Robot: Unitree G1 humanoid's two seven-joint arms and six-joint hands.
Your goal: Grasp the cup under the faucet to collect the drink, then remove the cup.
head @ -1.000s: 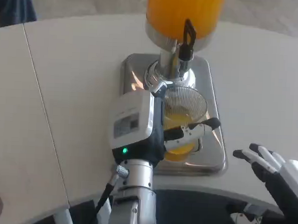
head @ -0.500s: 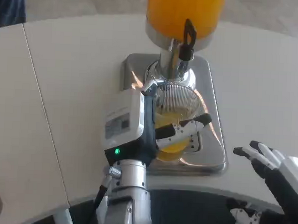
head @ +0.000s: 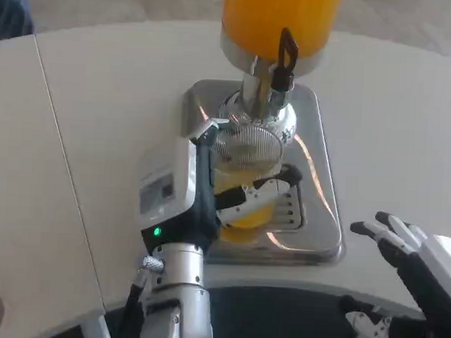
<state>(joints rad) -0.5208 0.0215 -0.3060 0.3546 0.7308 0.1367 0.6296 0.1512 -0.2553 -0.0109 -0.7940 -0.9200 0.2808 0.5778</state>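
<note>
A clear plastic cup [head: 244, 177] holding orange drink stands over the steel drip tray [head: 320, 166], just in front of the faucet [head: 269, 95]. My left hand [head: 201, 194] grips the cup from its left side, fingers wrapped round its lower half. The dispenser's orange tank [head: 279, 20] rises behind, with a black tap lever [head: 287, 45] on its front. My right hand [head: 414, 258] hovers at the lower right, fingers apart, holding nothing.
The white table [head: 99, 117] spreads wide on both sides of the tray, with a seam running down its left part. The table's near edge curves just below the tray.
My left hand has carried the cup slightly leftward. The right hand has barely moved.
</note>
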